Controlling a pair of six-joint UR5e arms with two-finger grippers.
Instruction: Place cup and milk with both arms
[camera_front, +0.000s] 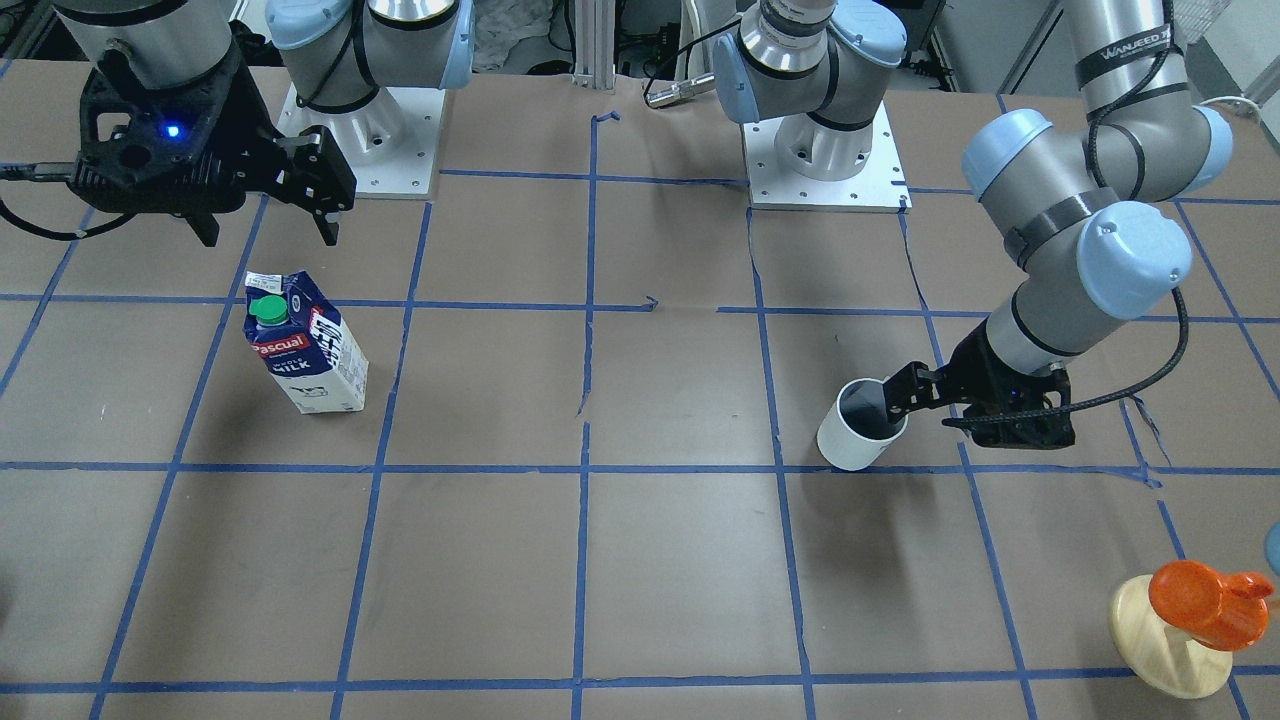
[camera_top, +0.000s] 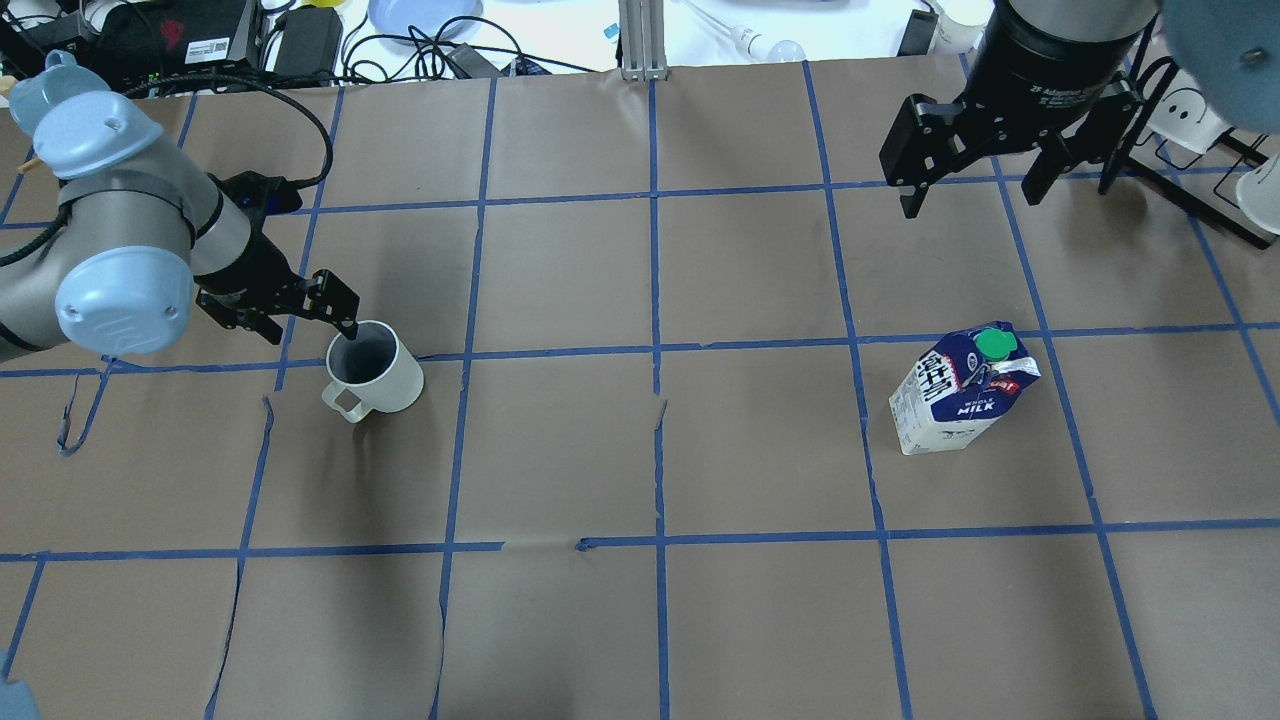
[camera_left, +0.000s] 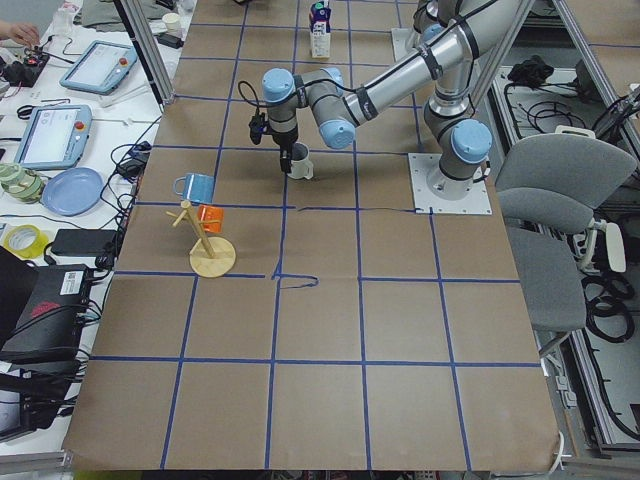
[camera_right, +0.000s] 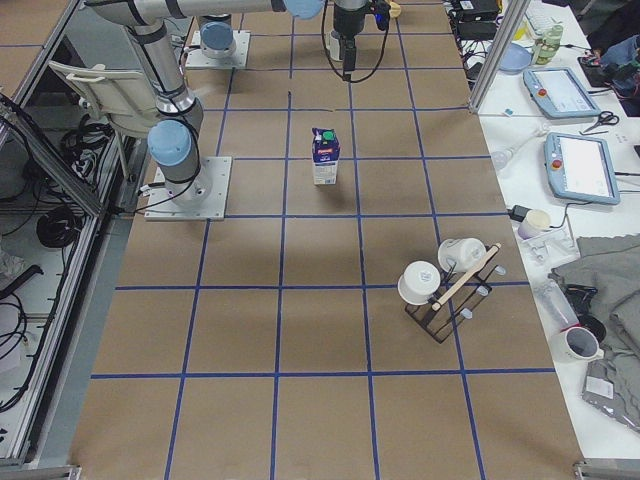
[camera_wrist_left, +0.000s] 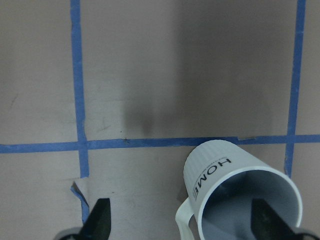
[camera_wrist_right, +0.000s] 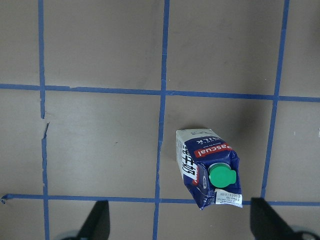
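The white cup (camera_top: 375, 370) stands on the brown table on my left side, handle toward the robot; it also shows in the front view (camera_front: 860, 430) and the left wrist view (camera_wrist_left: 240, 195). My left gripper (camera_top: 310, 332) is open. One fingertip (camera_wrist_left: 265, 222) hovers above the cup's opening, and the other (camera_wrist_left: 100, 220) is well clear of it. The blue and white milk (camera_top: 960, 390) stands upright on my right side. My right gripper (camera_top: 972, 195) is open and empty, high above and beyond the carton (camera_wrist_right: 207, 167).
A wooden mug stand with an orange mug (camera_front: 1190, 610) sits at the table's far left corner. A black rack with white mugs (camera_right: 450, 280) stands at the far right. Blue tape lines grid the table. The two arm bases (camera_front: 825, 165) are at the robot's edge.
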